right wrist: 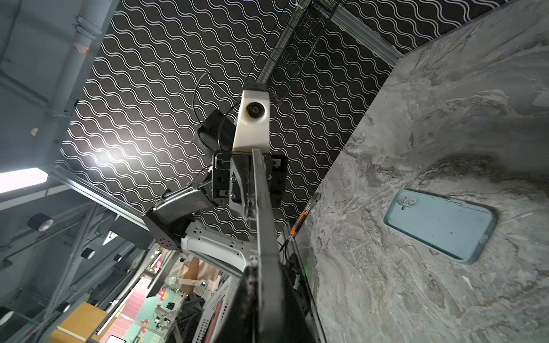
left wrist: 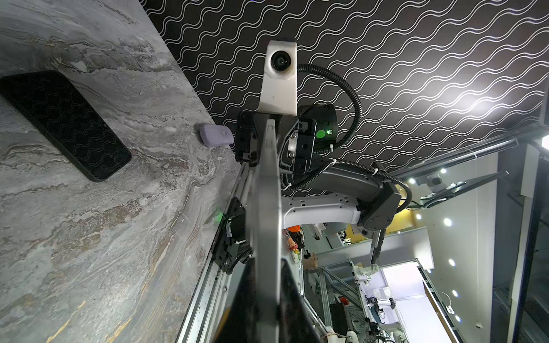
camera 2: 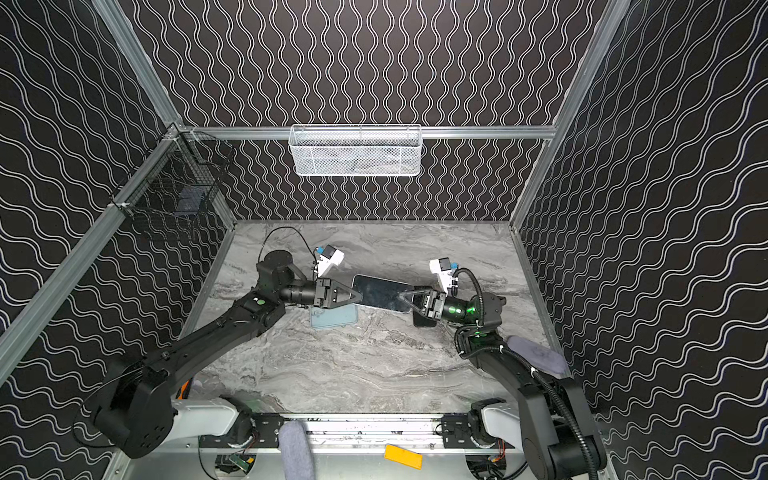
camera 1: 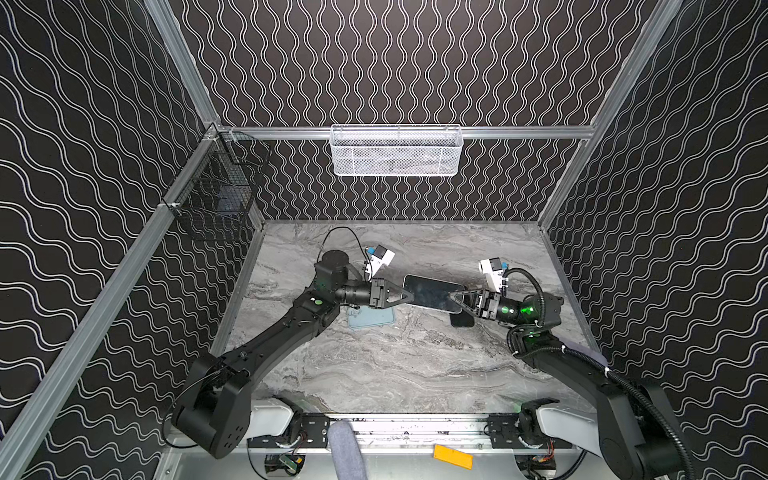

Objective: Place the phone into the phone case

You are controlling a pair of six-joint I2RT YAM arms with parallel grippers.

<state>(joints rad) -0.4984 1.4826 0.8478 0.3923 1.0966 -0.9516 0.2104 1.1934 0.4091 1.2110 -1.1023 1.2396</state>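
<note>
Holding the phone by both short ends, above the table.
The left gripper [camera 1: 410,296] and the right gripper [camera 1: 454,297] are each closed on one short end of the phone [camera 1: 432,293], which hangs flat between their tips, clear of the table [camera 1: 395,365]. The blue case [right wrist: 439,225] lies on the table under the left gripper, and a black slab [camera 1: 462,321] lies under the right one. I think the best way is to carry the phone over the case, match the long sides, seat one end in the rim first, then press the other end down.
</note>
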